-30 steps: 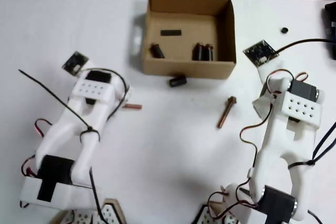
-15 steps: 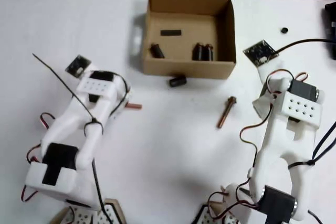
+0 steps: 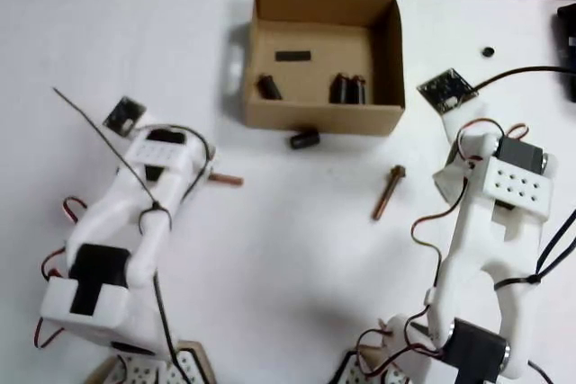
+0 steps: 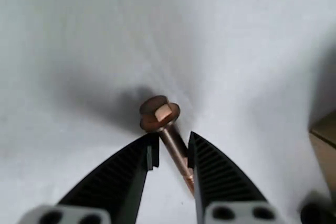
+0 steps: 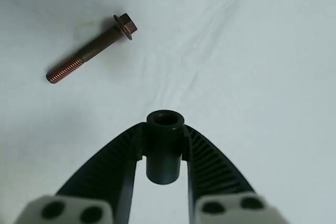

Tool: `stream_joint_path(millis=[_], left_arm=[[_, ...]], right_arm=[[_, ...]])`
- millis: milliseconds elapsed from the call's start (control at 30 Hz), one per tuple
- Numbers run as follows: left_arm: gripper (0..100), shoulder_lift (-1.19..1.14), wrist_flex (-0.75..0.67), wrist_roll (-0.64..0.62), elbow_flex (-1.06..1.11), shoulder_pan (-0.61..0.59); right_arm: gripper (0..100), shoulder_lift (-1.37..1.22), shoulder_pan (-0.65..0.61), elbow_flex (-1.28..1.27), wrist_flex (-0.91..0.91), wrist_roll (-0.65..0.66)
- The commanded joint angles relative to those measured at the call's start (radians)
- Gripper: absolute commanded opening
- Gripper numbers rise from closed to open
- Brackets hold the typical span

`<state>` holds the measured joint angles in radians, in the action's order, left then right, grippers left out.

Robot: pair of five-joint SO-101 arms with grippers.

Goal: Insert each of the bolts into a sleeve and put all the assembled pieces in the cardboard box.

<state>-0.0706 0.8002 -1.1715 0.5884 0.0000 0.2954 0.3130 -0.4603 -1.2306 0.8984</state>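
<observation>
My left gripper (image 4: 172,140) is shut on the shank of a copper bolt (image 4: 160,113), whose hex head points away over the white table. In the high view that bolt's end (image 3: 225,180) sticks out from under the left arm (image 3: 162,155). The right gripper (image 5: 164,129) is shut on an upright black sleeve (image 5: 164,148), bore facing up. A second copper bolt (image 5: 89,56) lies loose on the table (image 3: 389,192), left of the right arm (image 3: 504,186). One loose black sleeve (image 3: 304,139) lies just before the cardboard box (image 3: 324,119), which holds several dark pieces (image 3: 347,89).
A small black item (image 3: 487,51) lies at the back right, and a dark object (image 3: 567,42) sits at the right edge. White table stretches between the two arms. Cables trail off both arms.
The left arm has shifted its posture a little, its wrist camera drifting left and toward the front. The bolt's protruding end stays about where it was. The right arm has not moved.
</observation>
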Motion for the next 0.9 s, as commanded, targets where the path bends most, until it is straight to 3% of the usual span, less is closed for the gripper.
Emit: stream_joint_path(millis=[0, 300, 500, 867], left_arm=[[11, -0.002, -0.023, -0.009, -0.005, -0.002], [11, -0.123, 0.040, -0.031, -0.076, 0.000], [2, -0.137, 0.040, -0.031, -0.082, 0.000], [2, -0.135, 0.075, -0.023, -0.119, 0.002]], right_arm=[[2.0, 0.050, -0.007, 0.006, 0.005, 0.008], [2.0, 0.050, -0.002, 0.006, 0.005, 0.008], [2.0, 0.050, -0.002, 0.009, 0.005, 0.008], [2.0, 0.050, -0.004, 0.011, 0.005, 0.008]])
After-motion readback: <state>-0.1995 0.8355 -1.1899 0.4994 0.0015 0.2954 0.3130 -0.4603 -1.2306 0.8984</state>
